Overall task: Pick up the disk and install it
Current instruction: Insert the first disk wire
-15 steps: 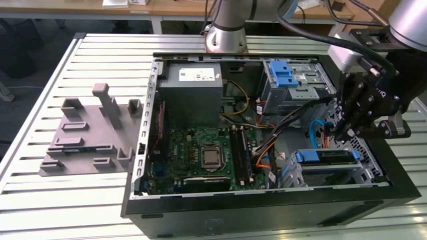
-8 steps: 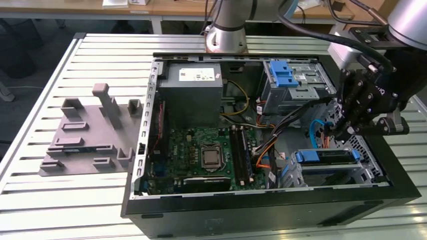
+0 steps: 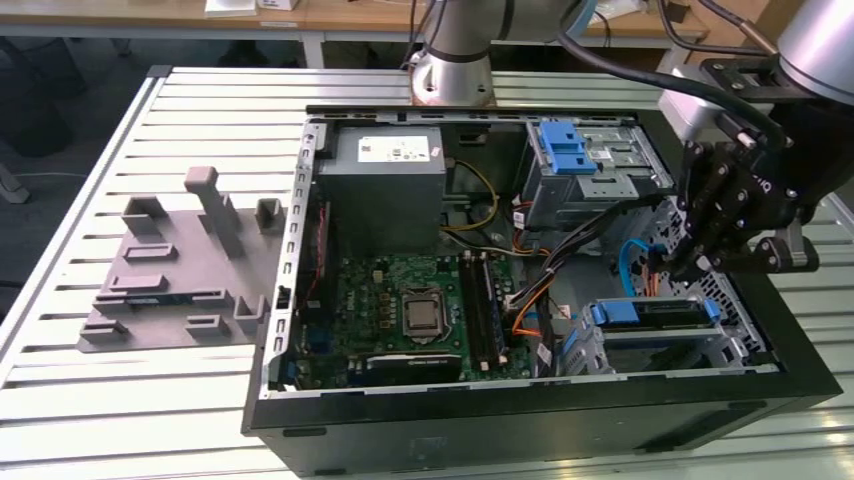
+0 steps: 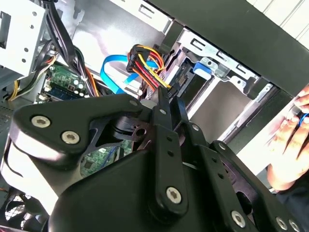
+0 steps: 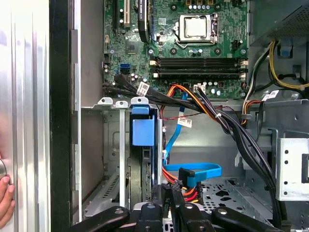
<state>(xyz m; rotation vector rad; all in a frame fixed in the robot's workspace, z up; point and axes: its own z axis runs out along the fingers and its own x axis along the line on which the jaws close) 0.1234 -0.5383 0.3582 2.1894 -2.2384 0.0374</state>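
Blue-railed disk (image 3: 650, 313) seated in its bay, mostly hidden, fingers (image 5: 168, 193) slightly apart, beside cables (image 5: 186, 181).

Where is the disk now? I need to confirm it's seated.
The disk sits in the drive bay at the case's front corner, on the exterior view's right, just below the gripper.

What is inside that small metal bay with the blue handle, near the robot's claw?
The disk sits on edge inside the drive bay, its blue handle facing up. The bay walls cover its lower part. The gripper hangs beside it, near the coloured cables.
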